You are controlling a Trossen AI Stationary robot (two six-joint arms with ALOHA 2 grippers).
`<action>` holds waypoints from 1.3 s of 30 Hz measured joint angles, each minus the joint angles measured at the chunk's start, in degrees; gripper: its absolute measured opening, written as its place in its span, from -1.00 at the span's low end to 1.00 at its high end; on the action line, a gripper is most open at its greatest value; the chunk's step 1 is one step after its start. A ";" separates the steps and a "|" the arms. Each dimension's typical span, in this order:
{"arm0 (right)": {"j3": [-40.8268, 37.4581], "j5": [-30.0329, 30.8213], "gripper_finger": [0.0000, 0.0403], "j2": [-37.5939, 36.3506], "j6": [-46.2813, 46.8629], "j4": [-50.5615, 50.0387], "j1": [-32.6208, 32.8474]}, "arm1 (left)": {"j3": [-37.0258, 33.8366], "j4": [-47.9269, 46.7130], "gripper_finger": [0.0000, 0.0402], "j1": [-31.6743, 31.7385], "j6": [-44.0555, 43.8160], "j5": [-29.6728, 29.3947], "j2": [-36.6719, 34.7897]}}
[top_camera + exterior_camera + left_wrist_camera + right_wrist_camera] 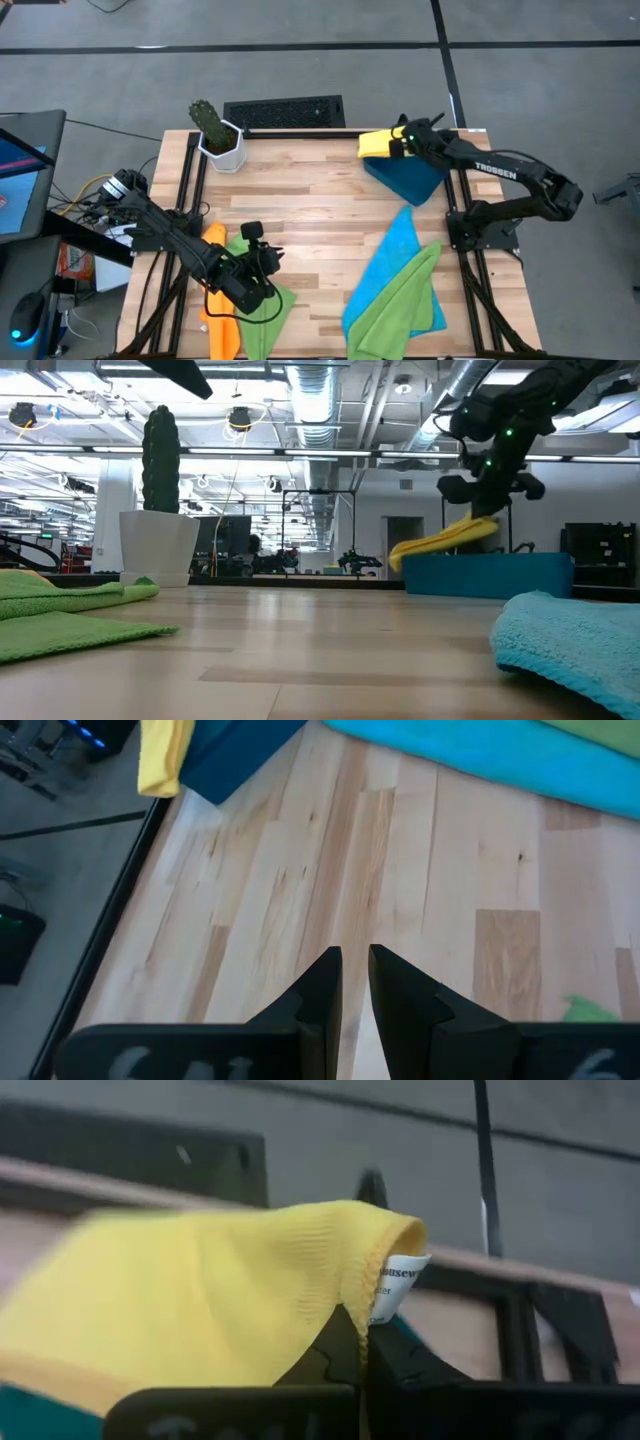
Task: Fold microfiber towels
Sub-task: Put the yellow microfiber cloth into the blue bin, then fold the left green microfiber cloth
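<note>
An orange towel (214, 300) and a green towel (262, 312) are lying at the counter's (310, 200) front left corner. The left tool (268, 256) is hovering over them, its fingers (318, 995) standing slightly apart and pinching nothing. A potted cactus (215, 132) is standing at the back left corner. Toward the front right, a blue towel (392, 268) is lying with a second green towel (400, 305) draped over it. At the back right corner, a tray (408, 176) is sitting, and the right tool (400, 141), pressed together, is pinching the yellow towel (377, 144) over the tray's rim.
</note>
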 joint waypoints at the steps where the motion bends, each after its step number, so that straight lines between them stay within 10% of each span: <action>1: 0.00 0.69 -0.92 0.19 1.40 -1.59 0.26 | 0.00 -0.06 -0.76 0.00 0.01 -0.16 0.00; 18: -10.62 5.30 -0.87 1.21 16.69 -5.68 5.57 | 0.02 -0.08 -0.76 0.02 2.72 -3.05 0.00; 39: -7.93 1.64 0.26 -5.36 9.16 -9.75 8.83 | 0.02 0.01 -0.76 0.02 -1.43 -2.81 0.00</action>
